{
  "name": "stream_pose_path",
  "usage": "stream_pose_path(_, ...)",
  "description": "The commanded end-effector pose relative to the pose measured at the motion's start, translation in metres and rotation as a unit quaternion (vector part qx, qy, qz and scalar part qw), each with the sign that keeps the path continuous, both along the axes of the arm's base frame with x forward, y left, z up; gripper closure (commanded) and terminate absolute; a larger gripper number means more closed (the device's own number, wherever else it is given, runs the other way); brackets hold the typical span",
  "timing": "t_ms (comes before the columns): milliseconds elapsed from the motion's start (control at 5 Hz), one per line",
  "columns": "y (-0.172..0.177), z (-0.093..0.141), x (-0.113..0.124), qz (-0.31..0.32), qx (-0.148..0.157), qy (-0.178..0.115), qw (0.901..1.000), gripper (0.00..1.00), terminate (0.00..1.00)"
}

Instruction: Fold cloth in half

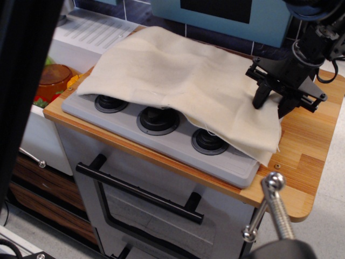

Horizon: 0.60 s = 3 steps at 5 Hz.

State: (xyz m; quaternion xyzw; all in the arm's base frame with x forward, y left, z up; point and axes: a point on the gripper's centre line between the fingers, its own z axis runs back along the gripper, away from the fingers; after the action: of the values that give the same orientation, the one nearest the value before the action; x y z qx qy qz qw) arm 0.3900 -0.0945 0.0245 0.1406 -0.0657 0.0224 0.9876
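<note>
observation.image view, the only one: cloth (183,81) draped flat over the stovetop (161,141), hiding most of it and reaching back toward the wall, front hem sagging just above three burner knobs (157,118), right edge spilling onto the wooden worktop (307,162). looks light, soft and limp, likely to droop and wrinkle rather than hold shape, probably sliding easily on the smooth stove surface; best pinched at an edge or corner, and the right hem seems the natural place. end effector (273,105) down at that right edge, fingers narrowed to a small gap with one tip pressing on the fabric and the other at the hem; fabric bunched a little there, so seemingly pinching the cloth, though not certain. at far left, an orange translucent container (53,78) in the sink area, contents too blurred to name, red and green bits beside it.
</note>
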Motion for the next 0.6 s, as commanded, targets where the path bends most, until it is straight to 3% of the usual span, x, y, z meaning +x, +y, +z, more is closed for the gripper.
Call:
stream_pose_path(0,0.037,0.061,0.011,0.041,-0.042,-0.041,0.9974,1.00,0.00)
stream_pose_path(200,0.056,0.103,0.008,0.062,-0.086,-0.056,0.9928,1.00,0.00)
stream_pose_path(400,0.091,0.133,0.009,0.083,-0.114,-0.040,0.9892,1.00,0.00)
